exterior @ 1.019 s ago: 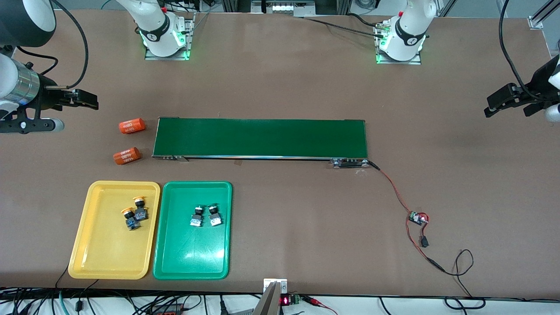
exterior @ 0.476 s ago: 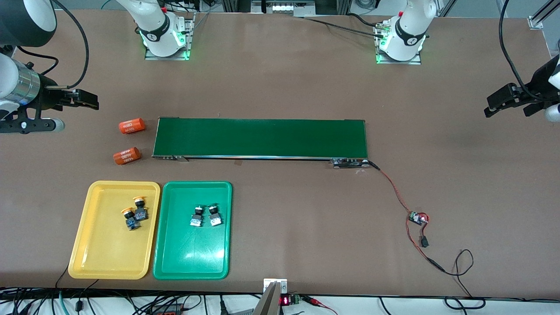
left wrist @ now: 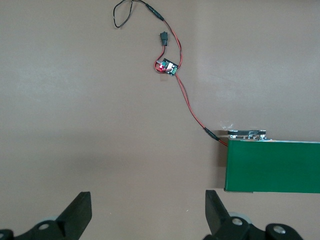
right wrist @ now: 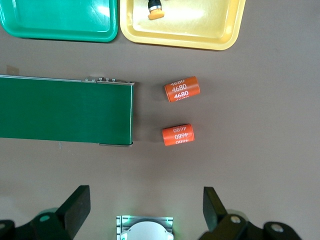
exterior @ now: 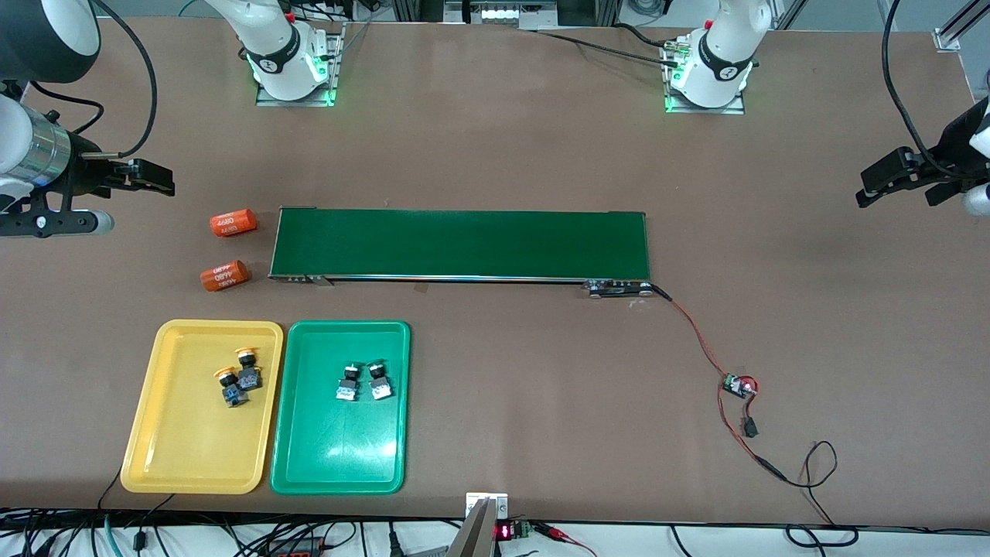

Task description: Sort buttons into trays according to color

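Two yellow-capped buttons [exterior: 246,369] [exterior: 230,387] lie close together in the yellow tray [exterior: 193,456]. Two green-capped buttons [exterior: 349,382] [exterior: 378,380] lie side by side in the green tray [exterior: 340,456], which stands beside the yellow one. My right gripper [exterior: 161,180] hangs open and empty over the right arm's end of the table. In its wrist view the right gripper [right wrist: 146,200] shows both trays' edges [right wrist: 200,37] [right wrist: 60,27] and one yellow cap [right wrist: 156,12]. My left gripper [exterior: 870,186] waits open over the left arm's end; between its fingers [left wrist: 148,205] lies only bare table.
A long dark green belt [exterior: 460,244] lies across the table's middle. Two orange cylinders [exterior: 233,222] [exterior: 223,275] lie beside its end toward the right arm. A small circuit board [exterior: 739,384] with red and black wires runs from the belt's left-arm end toward the front edge.
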